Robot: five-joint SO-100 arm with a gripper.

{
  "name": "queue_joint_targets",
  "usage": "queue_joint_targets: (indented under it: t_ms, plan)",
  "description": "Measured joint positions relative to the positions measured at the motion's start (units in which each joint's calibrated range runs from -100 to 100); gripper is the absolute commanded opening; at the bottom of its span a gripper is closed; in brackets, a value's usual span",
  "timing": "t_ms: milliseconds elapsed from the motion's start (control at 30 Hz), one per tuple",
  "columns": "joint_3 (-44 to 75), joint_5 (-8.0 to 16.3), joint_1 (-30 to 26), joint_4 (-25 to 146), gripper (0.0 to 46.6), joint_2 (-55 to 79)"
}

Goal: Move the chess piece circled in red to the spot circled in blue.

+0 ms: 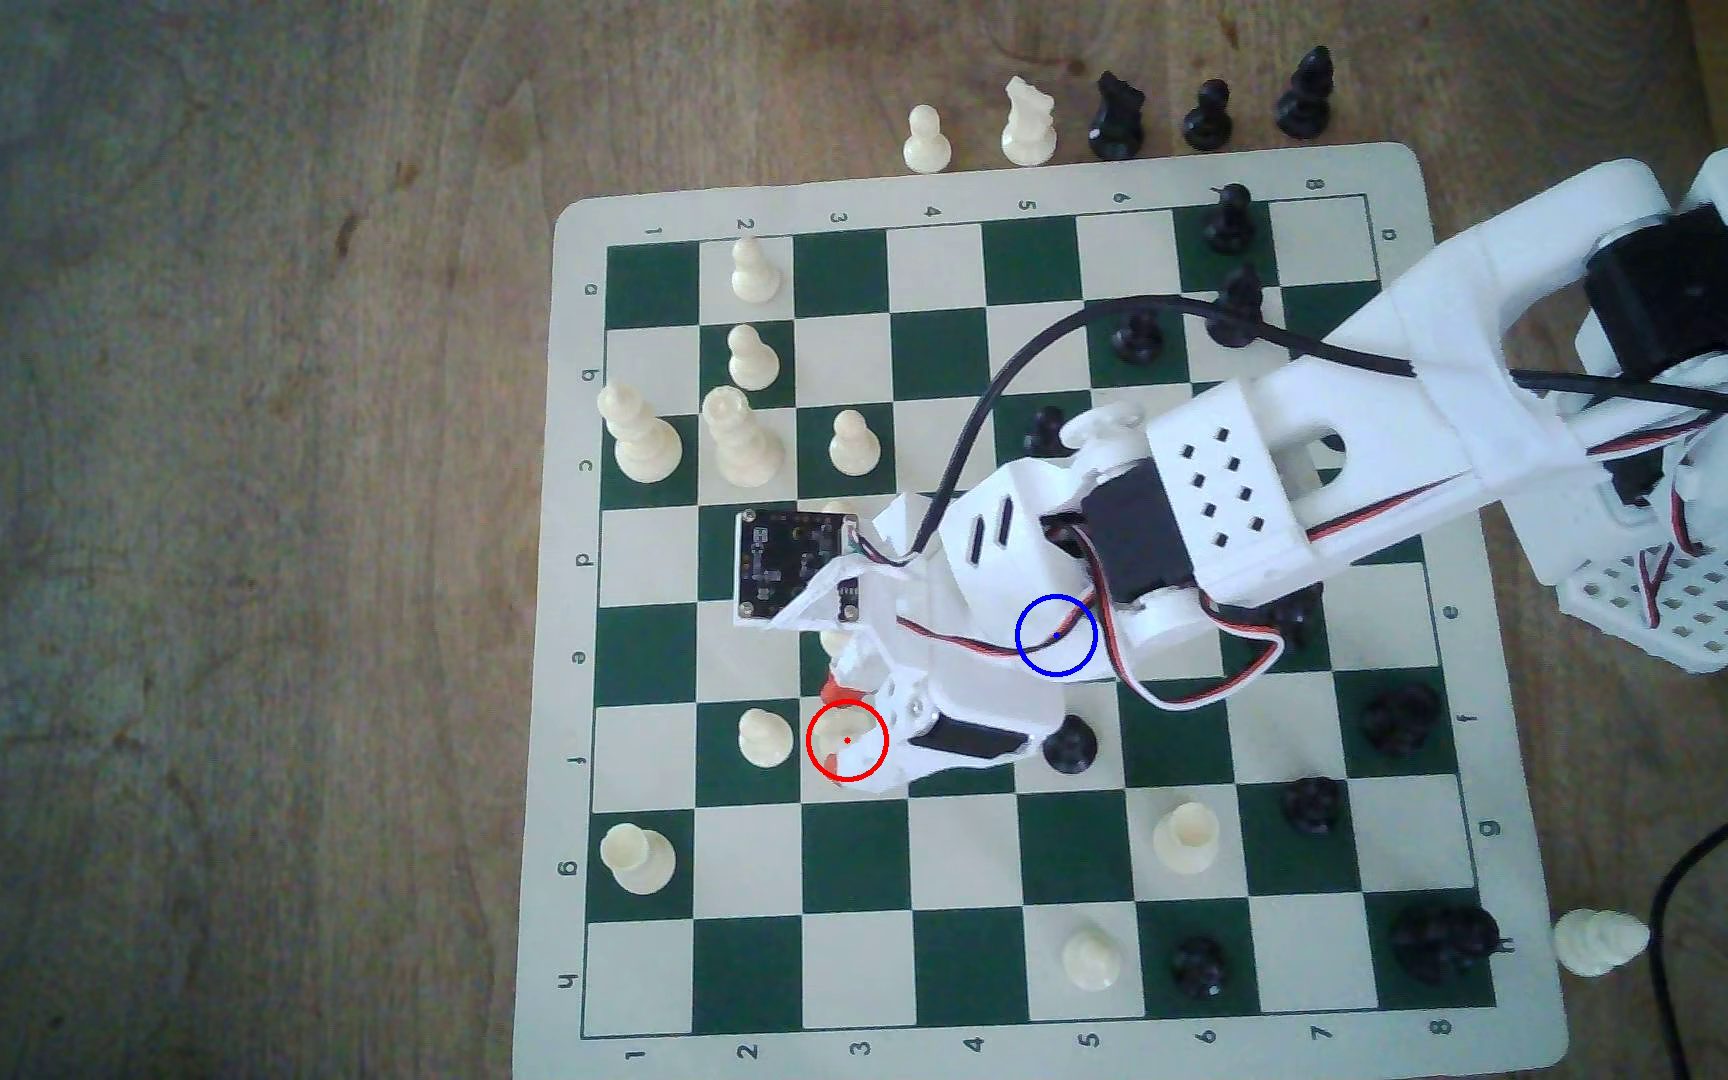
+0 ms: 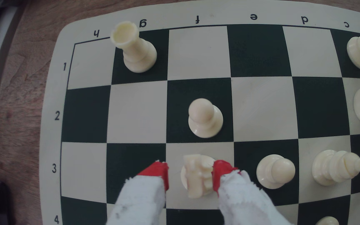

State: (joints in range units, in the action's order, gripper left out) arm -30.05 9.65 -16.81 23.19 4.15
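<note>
With pincer spread around knight, one red tip touching, other apart: risks tipping knight into pawn if closing lopsided, far from board's edges.

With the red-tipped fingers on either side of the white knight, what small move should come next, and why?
Probably close the fingers. In the wrist view the gripper straddles the knight on its light square: one tip looks to be touching it, the other stands off with a gap. The knight sits upright on the board, so it seems ready to be gripped before any lift.
</note>
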Motion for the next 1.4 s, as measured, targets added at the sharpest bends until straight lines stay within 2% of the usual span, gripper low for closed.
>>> queue_joint_targets:
  t_ms: [133,233,300,1000,1300,1400]
  plan:
    - [0.3,0.0,0.0,0.0,9.1,0.3]
    - [1.7,0.0,0.0,0.0,2.2,0.3]
    - [1.8,0.0,0.0,0.0,0.3,0.3]
    - [6.2,0.0,0.5,6.1,0.3,0.1]
    - [6.1,0.2,-1.0,15.9,0.3,-14.8]
    - [-2.9,0.0,-2.4,16.8,0.3,-23.1]
